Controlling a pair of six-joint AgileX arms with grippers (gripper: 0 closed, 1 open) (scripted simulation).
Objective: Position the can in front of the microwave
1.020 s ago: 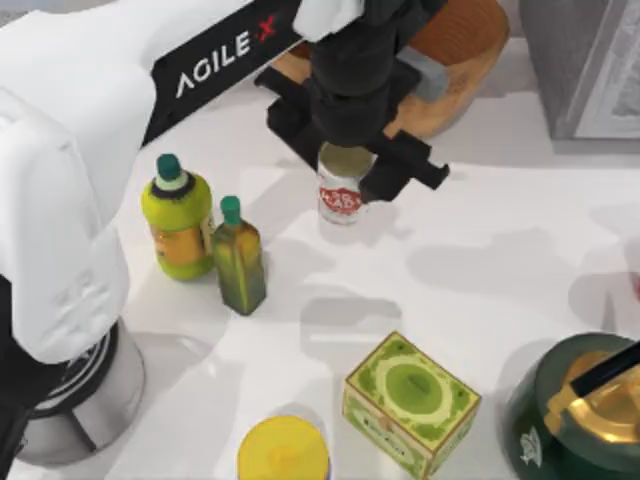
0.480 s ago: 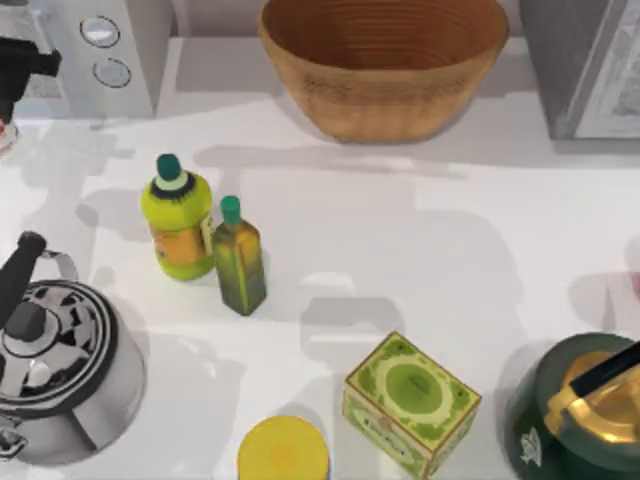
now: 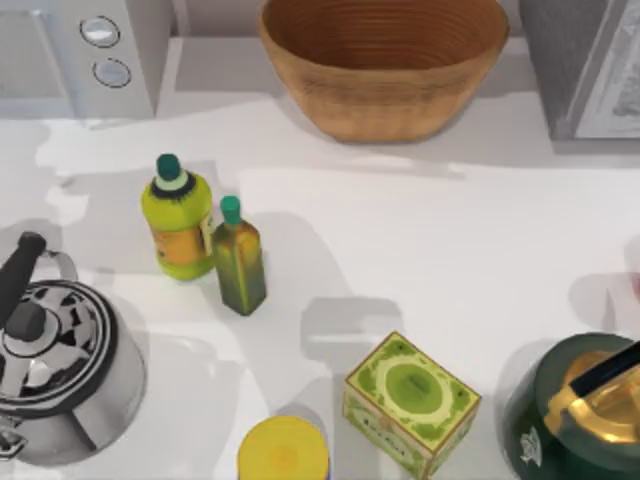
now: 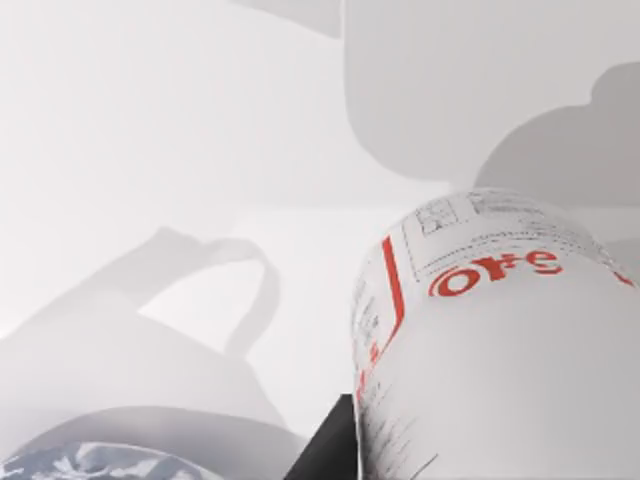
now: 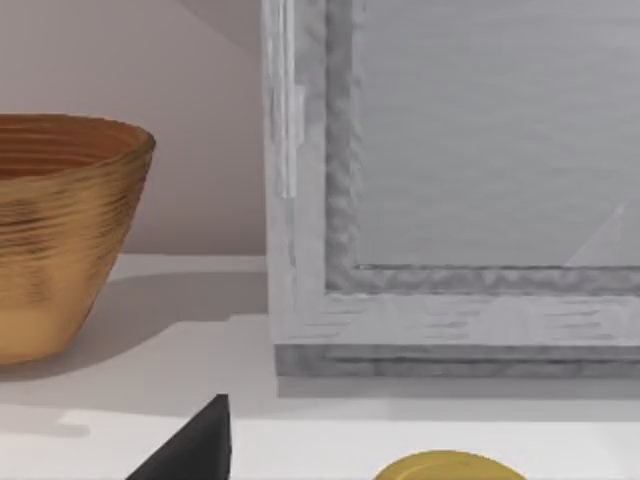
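White-and-red can (image 4: 490, 340) fills left wrist view, jaws' state untellable; lower it upright, squarely before microwave (image 3: 85, 55) at ten o'clock.

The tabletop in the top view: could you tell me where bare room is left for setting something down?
The widest bare patch lies on the table between the wicker bowl, the green box and the green teapot. A narrower strip runs before the microwave. It is crowded around the two bottles and the steel kettle.
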